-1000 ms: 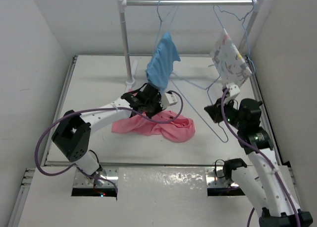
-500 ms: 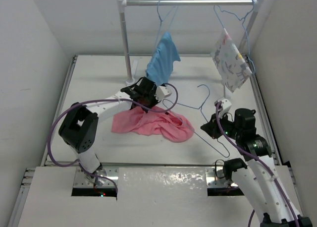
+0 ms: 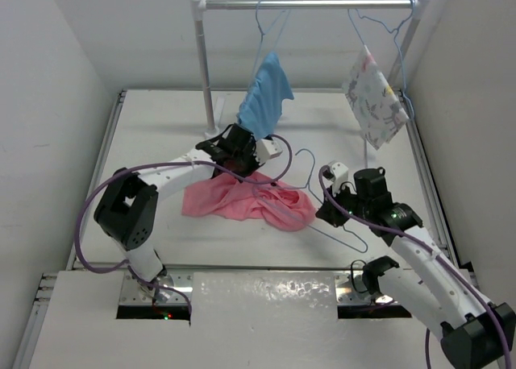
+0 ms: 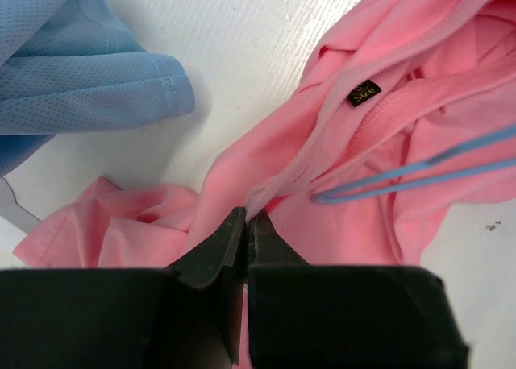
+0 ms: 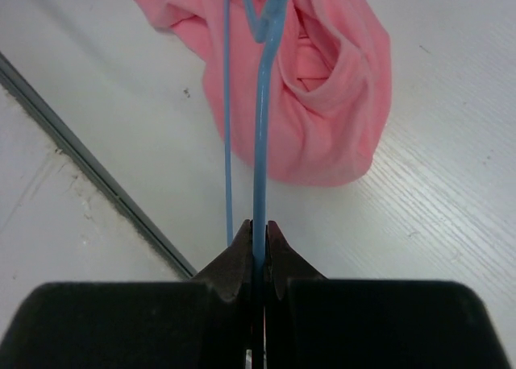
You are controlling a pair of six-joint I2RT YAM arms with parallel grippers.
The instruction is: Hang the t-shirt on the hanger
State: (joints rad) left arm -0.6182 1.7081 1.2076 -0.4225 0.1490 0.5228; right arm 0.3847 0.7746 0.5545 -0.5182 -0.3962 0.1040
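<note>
The salmon-pink t-shirt (image 3: 250, 201) lies crumpled mid-table. My left gripper (image 3: 239, 166) is at its far edge, shut on a ridge of pink cloth by the collar (image 4: 246, 216); the neck label shows nearby. My right gripper (image 3: 326, 212) is just right of the shirt, shut on the thin light-blue hanger (image 3: 311, 169), pinching one wire (image 5: 258, 228). In the right wrist view the hanger (image 5: 260, 143) runs out from the jaws over the t-shirt (image 5: 322, 103). A wire corner of the hanger (image 4: 419, 169) lies across the t-shirt (image 4: 363, 143) in the left wrist view.
A rack with a metal rod (image 3: 306, 4) stands at the back on two white posts (image 3: 205, 71). From it hang a light-blue shirt (image 3: 262, 103), close behind my left gripper, and a white patterned cloth (image 3: 372, 95). A dark rail (image 5: 81, 151) edges the table's near side.
My right arm has carried the hanger leftward and nearer, bringing its wire over the pink t-shirt. My left gripper drew back slightly early on with the cloth, then held still.
</note>
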